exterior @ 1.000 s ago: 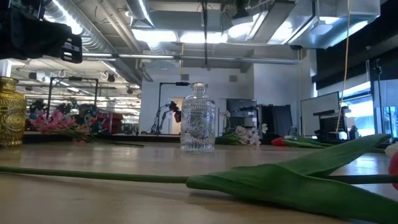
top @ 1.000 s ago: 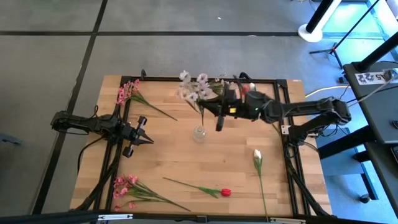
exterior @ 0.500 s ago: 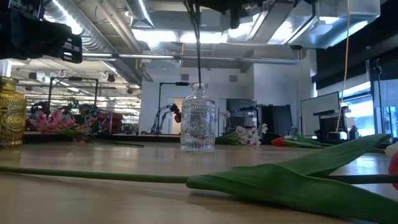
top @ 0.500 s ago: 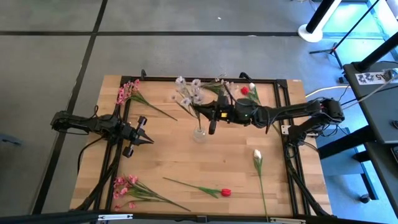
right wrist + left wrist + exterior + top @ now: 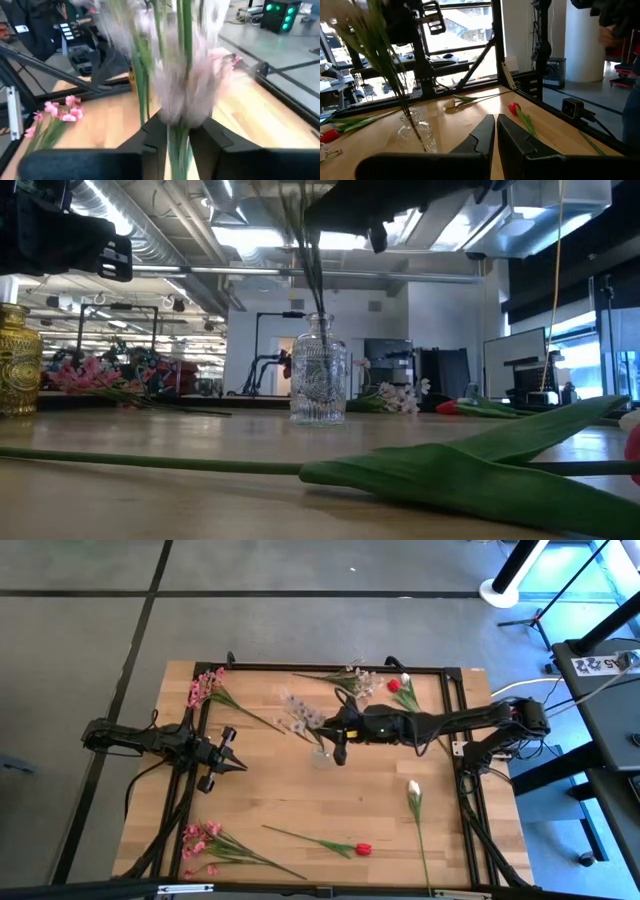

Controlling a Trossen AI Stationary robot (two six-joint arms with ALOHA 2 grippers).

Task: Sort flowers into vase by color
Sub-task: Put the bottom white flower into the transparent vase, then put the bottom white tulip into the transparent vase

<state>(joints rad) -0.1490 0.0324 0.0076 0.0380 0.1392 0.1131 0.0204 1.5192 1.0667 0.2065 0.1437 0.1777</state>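
Observation:
My right gripper (image 5: 338, 740) is opening around a white blossom sprig (image 5: 300, 715) just above the clear glass vase (image 5: 320, 754) at the table's middle. In the low view the sprig's green stems (image 5: 312, 280) slant down into the vase's neck (image 5: 319, 323). My left gripper (image 5: 240, 766) hovers shut to the left of the vase, empty. Lying on the wood are two pink sprays (image 5: 205, 688) (image 5: 203, 838), a red rosebud (image 5: 362, 849), two white rosebuds (image 5: 413, 788), another red rosebud (image 5: 394, 685) and a white sprig (image 5: 350, 678). My right gripper is loosening on the sprig's bunched green stems (image 5: 177, 142) between its two fingers (image 5: 154, 137), just under the blossoms. The fingers come level from the table's right and lie across the stems. The sprig stands tilted, with its lower stem ends inside the vase (image 5: 412, 122).
An amber glass vase (image 5: 18, 360) stands at the left in the low view. A leafy stem (image 5: 450, 470) lies close before the low camera. Black frame rails (image 5: 455, 710) border the table's sides. Bare wood shows between the vase and the near flowers.
My right gripper has moved toward the table's left and down over the clear vase, now opening around the sprig. The sprig came down with it. Its stems first hung straight above the neck and now slant into it, the blossoms leaning to the left.

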